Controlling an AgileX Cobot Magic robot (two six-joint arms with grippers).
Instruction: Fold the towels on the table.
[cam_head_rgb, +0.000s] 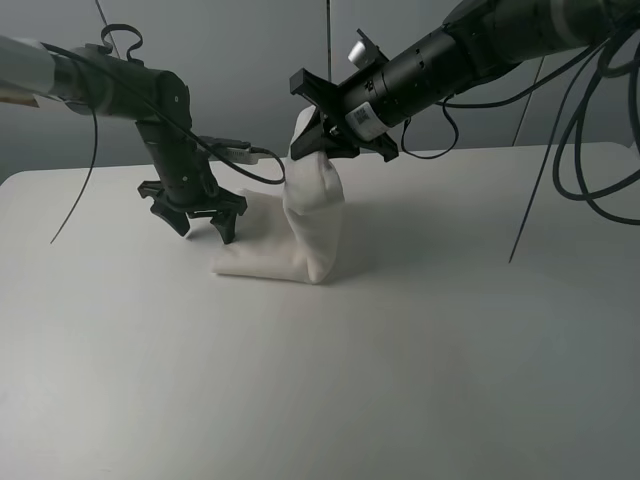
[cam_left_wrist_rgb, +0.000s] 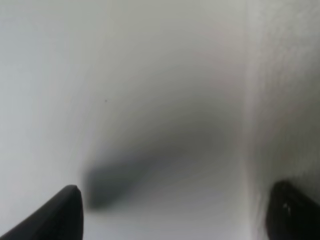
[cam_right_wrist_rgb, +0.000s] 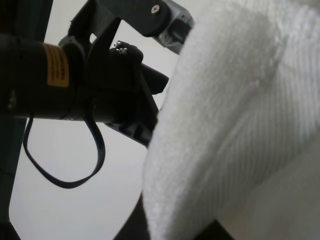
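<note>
The white towel (cam_head_rgb: 300, 235) lies partly on the white table (cam_head_rgb: 330, 380), its right part pulled up into a standing fold. My right gripper (cam_head_rgb: 318, 138) is shut on the towel's top edge and holds it above the table. In the right wrist view the towel (cam_right_wrist_rgb: 240, 125) fills the right side, close up. My left gripper (cam_head_rgb: 205, 228) is open, fingers pointing down, just above the table at the towel's left edge and holding nothing. In the blurred left wrist view its fingertips (cam_left_wrist_rgb: 60, 212) stand wide apart over bare table, with the towel (cam_left_wrist_rgb: 285, 90) beside one of them.
Black cables (cam_head_rgb: 590, 150) hang from the right arm over the table's far right. A cable loop (cam_right_wrist_rgb: 65, 170) hangs under the left arm (cam_right_wrist_rgb: 75, 80) in the right wrist view. A grey wall stands behind the table's far edge (cam_head_rgb: 480, 152).
</note>
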